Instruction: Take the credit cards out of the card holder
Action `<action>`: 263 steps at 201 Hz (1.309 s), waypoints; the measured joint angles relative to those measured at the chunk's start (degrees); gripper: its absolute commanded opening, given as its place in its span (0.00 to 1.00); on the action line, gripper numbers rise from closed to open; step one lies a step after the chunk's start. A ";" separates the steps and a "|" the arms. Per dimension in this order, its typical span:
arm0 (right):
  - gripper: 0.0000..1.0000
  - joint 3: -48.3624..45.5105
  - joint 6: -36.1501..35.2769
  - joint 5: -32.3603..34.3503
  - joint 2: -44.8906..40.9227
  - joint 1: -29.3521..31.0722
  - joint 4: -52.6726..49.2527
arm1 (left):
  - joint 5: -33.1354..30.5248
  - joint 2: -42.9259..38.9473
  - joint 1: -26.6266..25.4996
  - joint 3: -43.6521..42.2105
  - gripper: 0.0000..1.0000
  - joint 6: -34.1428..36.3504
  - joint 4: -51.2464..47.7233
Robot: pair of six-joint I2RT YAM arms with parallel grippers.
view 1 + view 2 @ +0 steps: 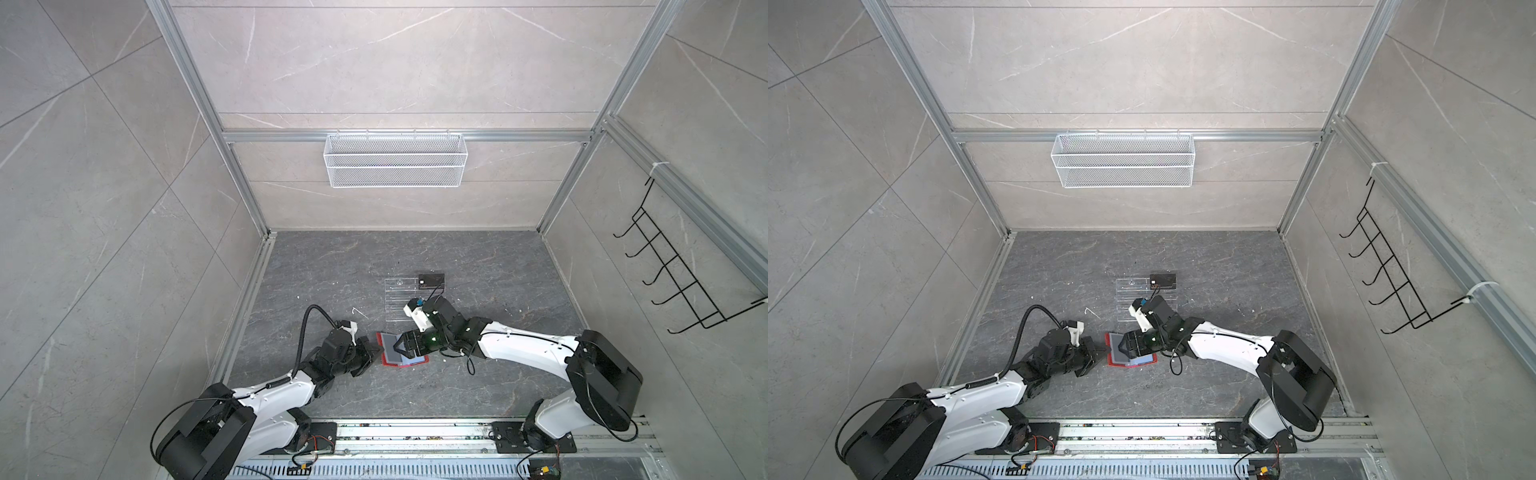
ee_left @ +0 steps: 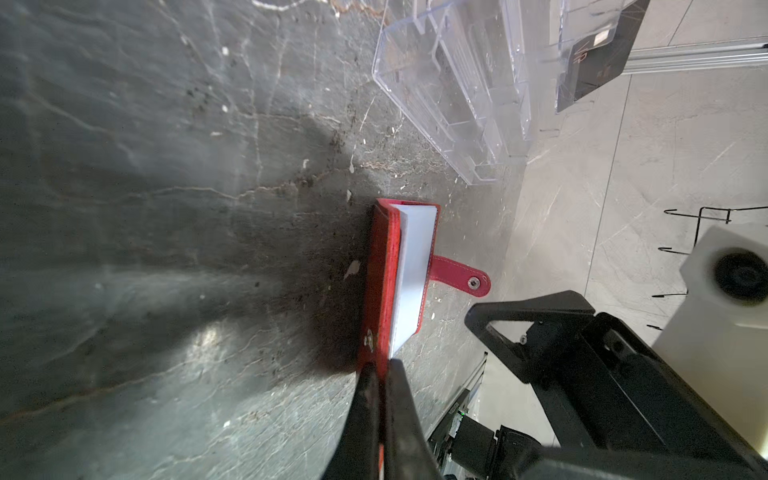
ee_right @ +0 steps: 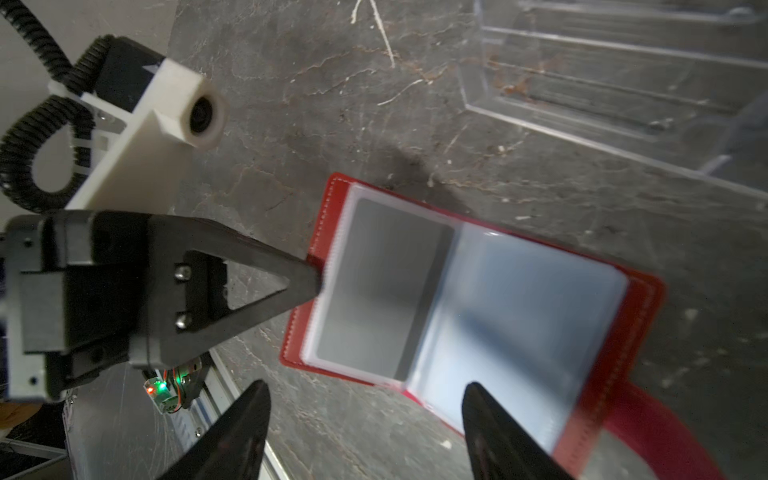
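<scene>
The red card holder (image 1: 385,341) (image 1: 1113,338) (image 3: 519,316) lies open on the dark table, its clear sleeves showing. A grey credit card (image 3: 382,282) sits in its left sleeve. My left gripper (image 1: 380,351) (image 2: 382,368) is shut on the holder's left cover edge (image 2: 376,274). Just above the open pages hovers my right gripper (image 1: 399,348) (image 3: 365,388), open and empty. A black credit card with VIP lettering (image 1: 431,281) (image 2: 598,62) stands at the back of the rack.
A transparent acrylic tiered rack (image 1: 399,299) (image 2: 449,104) stands just behind the holder. A white wire basket (image 1: 395,160) hangs on the back wall, a black hook rack (image 1: 681,274) on the right wall. An aluminium rail (image 1: 415,432) borders the front.
</scene>
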 measured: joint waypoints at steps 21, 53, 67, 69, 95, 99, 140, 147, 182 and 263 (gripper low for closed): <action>0.75 1.99 0.87 0.87 2.78 1.81 -1.84 | -0.02 -0.17 -0.46 0.02 0.00 0.02 0.00; 0.75 2.29 1.68 1.97 5.57 2.80 -4.00 | -0.04 -0.22 -0.87 0.20 0.00 0.07 -0.02; 0.74 2.32 1.90 2.16 5.90 3.08 -4.72 | -0.07 -0.22 -1.03 0.20 0.00 0.13 -0.02; 0.74 2.36 1.90 2.19 5.92 3.10 -4.81 | -0.07 -0.22 -1.03 0.22 0.00 0.15 -0.02; 0.74 3.23 2.12 2.21 6.32 3.50 -5.05 | -0.07 -0.22 -1.16 0.24 0.00 0.50 -0.02; 0.74 3.34 2.12 2.21 6.36 3.56 -5.05 | -0.07 -0.22 -1.16 0.26 0.00 0.52 -0.02; 0.73 4.28 2.16 2.54 6.71 3.61 -5.16 | -0.17 -0.22 -1.53 0.52 0.00 0.79 -0.04; 0.73 4.59 2.16 2.64 7.04 3.61 -5.31 | -0.22 -0.22 -1.66 0.66 0.00 0.87 -0.07; 0.68 5.40 2.16 3.08 8.37 3.65 -5.90 | -0.70 -0.22 -2.05 0.94 0.00 1.11 -0.31; 0.63 6.03 2.34 5.81 9.07 4.24 -7.63 | -1.55 -0.50 -2.05 0.94 0.00 1.92 -1.90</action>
